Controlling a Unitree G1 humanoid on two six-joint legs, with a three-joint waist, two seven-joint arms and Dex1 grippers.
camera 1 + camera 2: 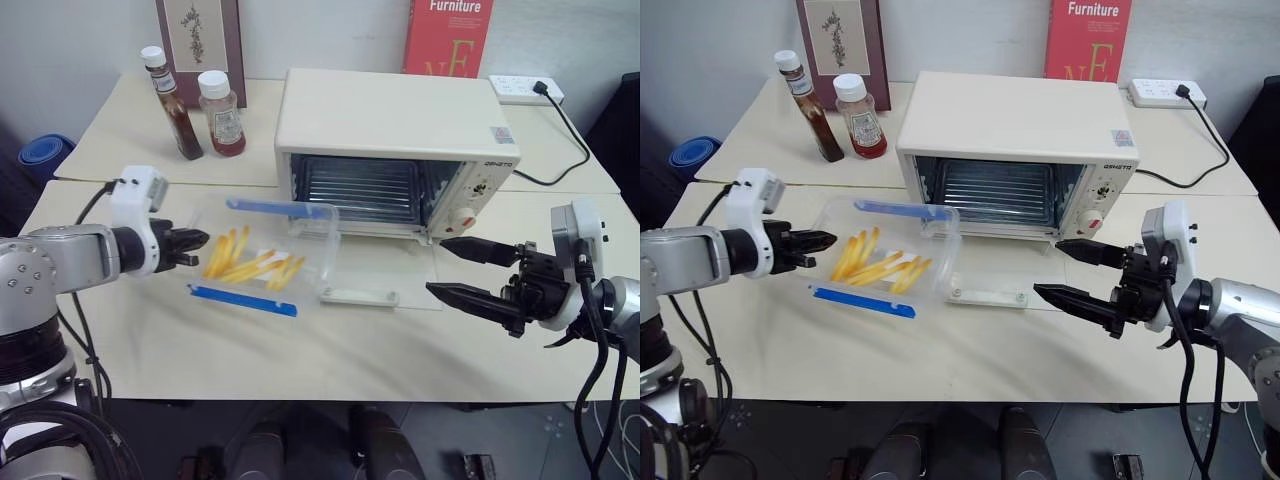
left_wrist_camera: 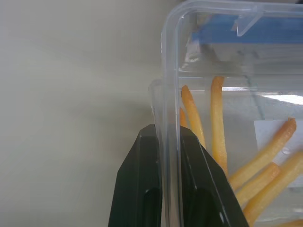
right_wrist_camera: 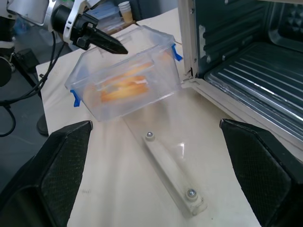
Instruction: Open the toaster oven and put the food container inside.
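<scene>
The cream toaster oven (image 1: 390,120) stands open, its glass door (image 1: 375,272) lying flat on the table with the bar handle (image 1: 358,296) at the front, and the wire rack (image 3: 255,80) shows inside. The clear food container (image 1: 265,262), with blue edge strips and yellow fries, sits tilted just left of the door. My left gripper (image 1: 200,240) is shut on the container's left wall (image 2: 171,94), one finger on each side. My right gripper (image 1: 437,265) hovers open at the door's right end, holding nothing.
Two red-brown sauce bottles (image 1: 172,100) (image 1: 222,112) stand behind the container at the back left. A framed picture (image 1: 200,35) and a red book (image 1: 447,35) lean on the wall. A power strip (image 1: 525,90) with its cable lies at the back right.
</scene>
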